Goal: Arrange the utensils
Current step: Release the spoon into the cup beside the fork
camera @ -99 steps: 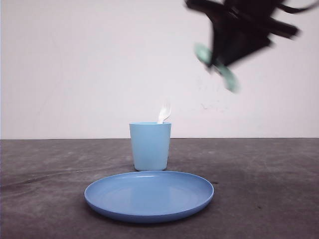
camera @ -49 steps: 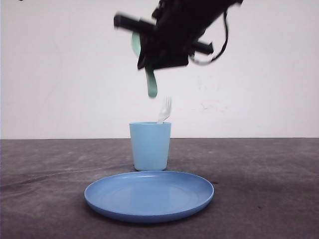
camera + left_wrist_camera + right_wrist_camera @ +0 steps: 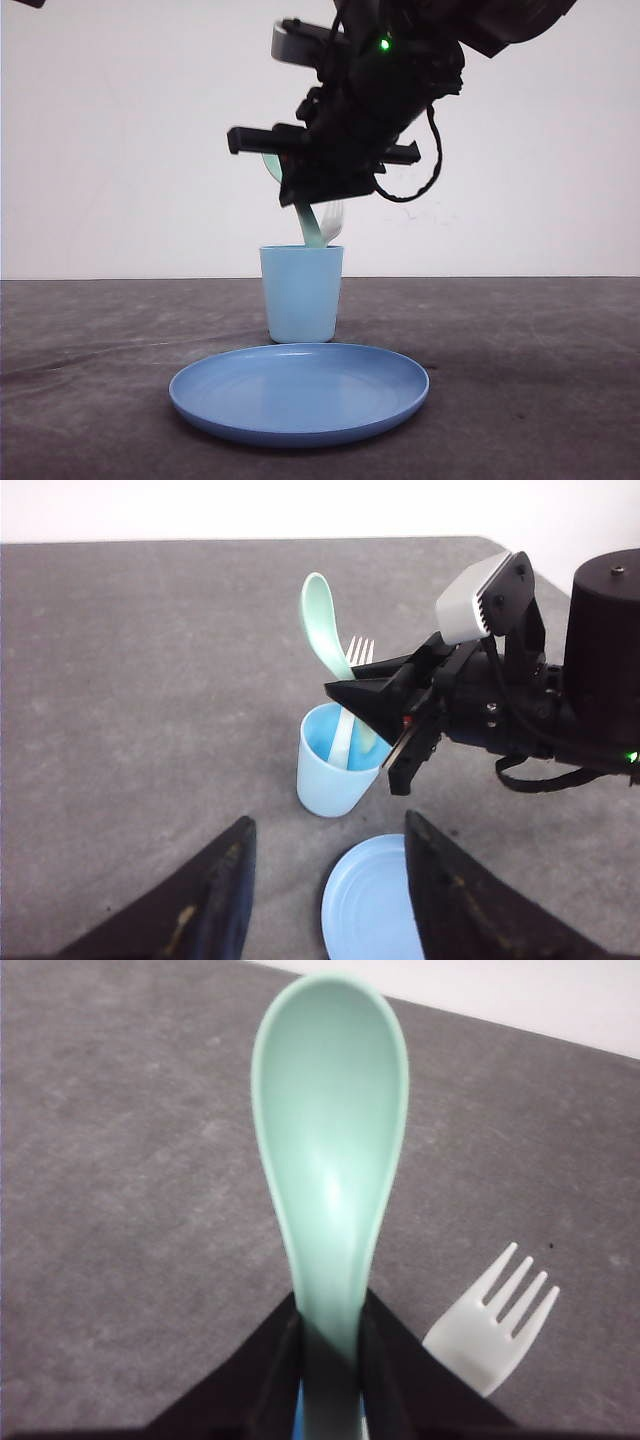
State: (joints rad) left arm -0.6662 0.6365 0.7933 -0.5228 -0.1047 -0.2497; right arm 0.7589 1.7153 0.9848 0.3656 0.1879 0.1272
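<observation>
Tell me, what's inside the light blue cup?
The white fork stands in the cup, and the green spoon, held by the right gripper, dips in. The cup's bottom is hidden.

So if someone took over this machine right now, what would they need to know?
Right pincer: shut on the green spoon, handle end lowered at the rim of the cup.
Left pincer: open, holding nothing, away from the cup.
White fork: already standing in the cup.
Blue plate: in front of the cup.
Left to do: release the spoon into the cup, then withdraw.

Glossy plastic spoon (image 3: 330, 1150), matt tabletop (image 3: 530, 380)
</observation>
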